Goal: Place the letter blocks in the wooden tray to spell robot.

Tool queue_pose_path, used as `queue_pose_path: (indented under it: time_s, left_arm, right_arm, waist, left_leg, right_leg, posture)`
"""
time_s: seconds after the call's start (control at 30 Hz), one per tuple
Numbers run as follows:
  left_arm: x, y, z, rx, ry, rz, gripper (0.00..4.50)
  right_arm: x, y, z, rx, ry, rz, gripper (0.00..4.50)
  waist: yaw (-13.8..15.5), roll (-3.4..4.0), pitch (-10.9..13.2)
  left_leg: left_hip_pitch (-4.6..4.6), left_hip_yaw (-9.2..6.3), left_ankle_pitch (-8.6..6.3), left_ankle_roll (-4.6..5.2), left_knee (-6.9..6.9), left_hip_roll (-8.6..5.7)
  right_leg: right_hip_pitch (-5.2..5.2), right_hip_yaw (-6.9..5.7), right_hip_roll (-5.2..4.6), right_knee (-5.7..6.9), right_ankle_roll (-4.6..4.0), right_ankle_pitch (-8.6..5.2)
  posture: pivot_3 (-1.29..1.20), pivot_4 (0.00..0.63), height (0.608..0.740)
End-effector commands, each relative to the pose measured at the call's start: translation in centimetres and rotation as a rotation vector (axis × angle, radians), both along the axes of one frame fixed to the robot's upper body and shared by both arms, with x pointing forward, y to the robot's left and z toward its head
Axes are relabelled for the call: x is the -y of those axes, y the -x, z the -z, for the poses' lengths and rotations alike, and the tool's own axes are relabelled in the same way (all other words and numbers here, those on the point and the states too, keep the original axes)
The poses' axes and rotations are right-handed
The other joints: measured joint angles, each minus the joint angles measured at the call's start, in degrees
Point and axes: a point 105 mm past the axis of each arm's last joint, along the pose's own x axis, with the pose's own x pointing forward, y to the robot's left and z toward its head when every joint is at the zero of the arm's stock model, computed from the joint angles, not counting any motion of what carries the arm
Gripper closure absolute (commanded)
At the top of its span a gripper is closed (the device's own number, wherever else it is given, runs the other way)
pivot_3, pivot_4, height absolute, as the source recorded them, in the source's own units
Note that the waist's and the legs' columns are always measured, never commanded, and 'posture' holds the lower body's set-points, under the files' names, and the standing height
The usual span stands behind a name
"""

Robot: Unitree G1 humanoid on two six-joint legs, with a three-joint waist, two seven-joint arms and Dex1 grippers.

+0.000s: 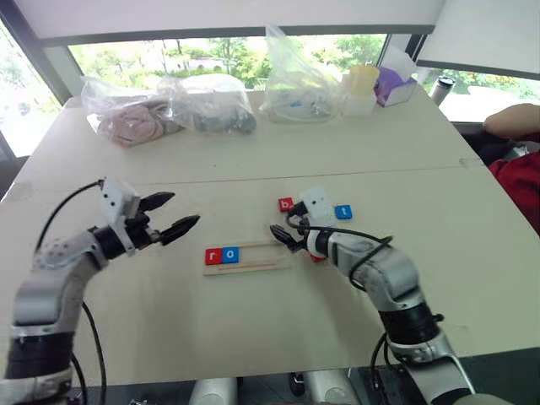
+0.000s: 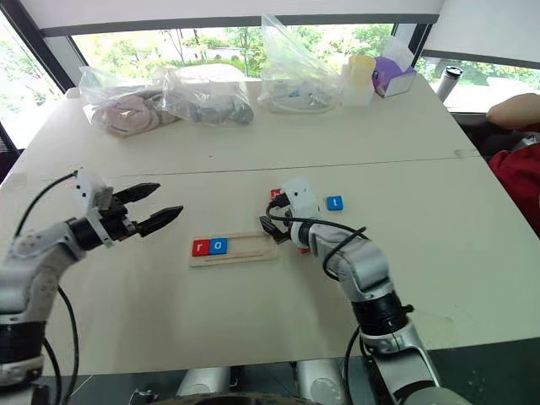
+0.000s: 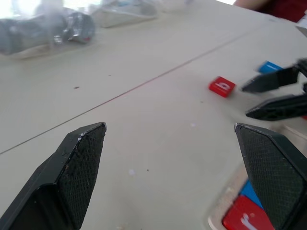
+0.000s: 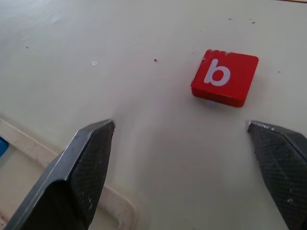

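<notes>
Left eye view: the tray (image 1: 253, 263) holds a red r (image 1: 213, 256) and a blue o (image 1: 230, 254) at its left end; three slots stay bare. The left end effector (image 1: 173, 213) hangs wide open and empty, left of the tray. The right end effector (image 1: 282, 239), also spread and empty, sits at the tray's right end, with the b (image 1: 286, 204) just beyond it and the t (image 1: 343, 212) off to its right.

Right eye view: a red block (image 2: 302, 249) peeks out beneath the right wrist.

Right wrist view: the b lies on the desk (image 4: 144, 143) ahead, between the open fingers (image 4: 84, 167).

Judged: two of five placed; b likely next.
</notes>
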Motion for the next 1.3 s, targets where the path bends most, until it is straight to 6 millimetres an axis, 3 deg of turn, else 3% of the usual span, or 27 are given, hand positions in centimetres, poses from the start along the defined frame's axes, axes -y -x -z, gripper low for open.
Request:
queue_pose_path:
  time_s: [0.03, 0.17, 0.4, 0.47, 0.63, 0.77, 0.87, 0.93, 1.13, 1.3]
  left_arm:
    - [0.0, 0.3, -1.4, 0.072, 0.012, -0.085, 0.03]
    - [-0.4, 0.1, -1.0, 0.081, 0.042, -0.182, 0.03]
    - [0.3, -0.6, -0.1, 0.091, 0.021, -0.244, 0.03]
    - [0.5, -0.7, 0.1, 0.092, 0.020, -0.247, 0.00]
    - [0.6, -1.0, 0.4, 0.097, 0.016, -0.275, 0.00]
    - [1.4, -1.0, 0.6, 0.097, 0.005, -0.256, 0.00]
    - [2.4, -0.8, 0.4, 0.110, -0.035, -0.200, 0.00]
    - [3.3, -0.4, 0.3, 0.121, -0.055, -0.157, 0.00]
    - [5.9, 0.3, 0.2, 0.134, -0.022, -0.110, 0.00]
    - [7.2, 0.1, 0.3, 0.131, 0.019, -0.100, 0.00]
  right_arm:
    - [0.5, -1.7, -0.8, 0.063, 0.025, 0.078, 0.00]
    - [0.6, -2.6, -0.9, 0.074, 0.012, 0.123, 0.00]
    - [-1.4, -2.6, -0.3, 0.081, 0.038, 0.094, 0.00]
    - [-1.5, -2.6, -0.1, 0.083, 0.043, 0.097, 0.79]
    - [-1.8, -2.5, 0.0, 0.104, 0.071, 0.094, 3.30]
    - [-1.1, -2.9, -1.5, 0.186, 0.074, 0.118, 3.35]
    - [1.8, -2.2, -5.1, 0.310, 0.044, 0.196, 3.35]
    - [4.4, -0.7, -6.1, 0.340, 0.063, 0.257, 3.35]
    - [8.3, 4.5, -6.1, 0.324, 0.070, 0.400, 3.35]
    - [10.8, 7.0, -3.4, 0.211, 0.113, 0.490, 3.35]
  waist:
    - [0.0, -0.02, 0.0]
    - [0.2, -0.02, 0.0]
    - [-0.1, -0.03, 0.0]
    - [-0.1, -0.03, 0.0]
    - [-0.2, -0.03, 0.0]
    - [-0.1, -0.03, 0.0]
    - [0.2, -0.02, 0.0]
    - [0.6, -0.03, 0.0]
    - [1.4, -0.02, 0.0]
    - [1.3, -0.03, 0.0]
  left_leg:
    - [0.03, 0.00, 0.00, 0.00, 0.01, 0.00]
    - [0.09, 0.03, 0.01, 0.00, 0.01, -0.03]
    - [0.11, 0.06, 0.01, 0.00, 0.02, -0.03]
    - [0.11, 0.06, 0.01, 0.00, 0.02, -0.03]
    - [0.11, 0.06, 0.01, 0.00, 0.01, -0.02]
    - [0.11, 0.06, 0.01, 0.00, 0.01, -0.02]
    - [0.06, 0.05, 0.01, 0.00, 0.01, -0.04]
    - [-0.02, 0.02, 0.01, 0.00, 0.01, -0.06]
    - [0.02, 0.03, 0.00, 0.00, -0.06, -0.08]
    - [0.07, 0.07, 0.01, 0.00, -0.02, -0.04]
  right_leg:
    - [0.01, 0.03, 0.01, 0.01, -0.01, 0.03]
    - [0.04, -0.02, 0.15, 0.04, -0.13, 0.10]
    - [0.05, -0.01, 0.18, 0.05, -0.15, 0.11]
    - [0.05, -0.01, 0.18, 0.05, -0.15, 0.12]
    - [0.04, -0.01, 0.18, 0.05, -0.15, 0.12]
    - [0.04, -0.01, 0.18, 0.05, -0.15, 0.12]
    - [0.02, -0.01, 0.17, 0.04, -0.15, 0.11]
    - [-0.02, -0.03, 0.13, -0.01, -0.14, 0.11]
    - [0.00, -0.01, 0.11, -0.06, -0.10, 0.07]
    - [0.03, 0.01, 0.17, -0.05, -0.14, -0.13]
  posture:
    - [0.00, 0.150, 0.740]
    - [0.00, 0.150, 0.740]
    - [0.00, 0.150, 0.740]
    - [0.00, 0.150, 0.740]
    - [0.00, 0.150, 0.740]
    - [0.00, 0.150, 0.740]
    - [0.00, 0.150, 0.740]
    - [0.00, 0.150, 0.740]
    - [0.00, 0.150, 0.740]
    - [0.00, 0.150, 0.740]
